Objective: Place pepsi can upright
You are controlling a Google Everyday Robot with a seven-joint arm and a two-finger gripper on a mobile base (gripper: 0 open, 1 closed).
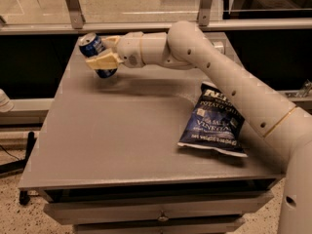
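The gripper (pixel 99 52) holds pepsi can (pixel 91 45) above the table (pixel 117 135), far left; chip bag (pixel 214 123) right

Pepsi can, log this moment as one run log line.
gripper shut on pepsi can | can tilted, above table far-left corner | chip bag lying right

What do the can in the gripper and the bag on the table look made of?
The pepsi can, held tilted in the gripper above the far left corner of the table: likely thin aluminium, glossy blue with a bright silver rim. The chip bag: probably plastic film, shiny, creased and puffed.
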